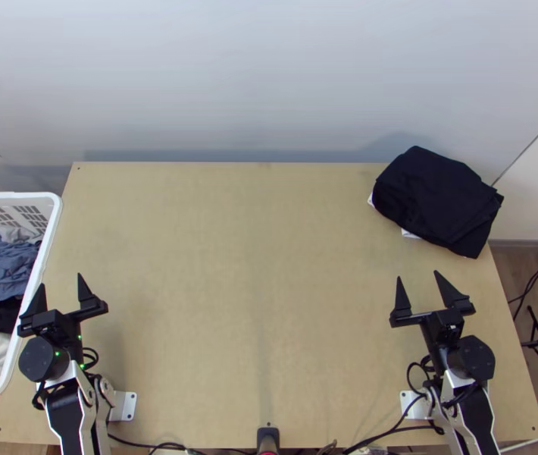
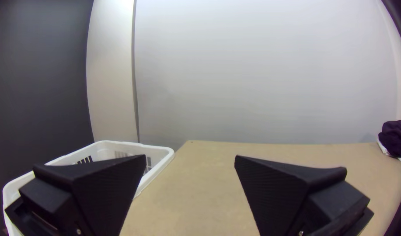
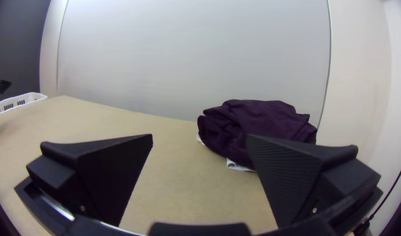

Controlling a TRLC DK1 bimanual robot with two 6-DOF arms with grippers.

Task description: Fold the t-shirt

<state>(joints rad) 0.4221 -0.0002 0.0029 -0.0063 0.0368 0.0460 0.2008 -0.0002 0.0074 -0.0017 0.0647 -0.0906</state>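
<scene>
Past the parted right claw (image 1: 417, 274) lies heaped dark cloth (image 3: 252, 124), perhaps over white fabric (image 3: 238, 165).

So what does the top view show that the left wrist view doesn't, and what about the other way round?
The top view adds the right gripper, open over the table, and the loose clothes in the basket, a blue-grey garment among them.

The left wrist view adds a dark wall beyond the basket and the fine ribbing on the left gripper's pads.

Both share the left gripper, open and empty, the white basket, the wooden table, the pale wall and the dark cloth pile with white cloth beneath.
</scene>
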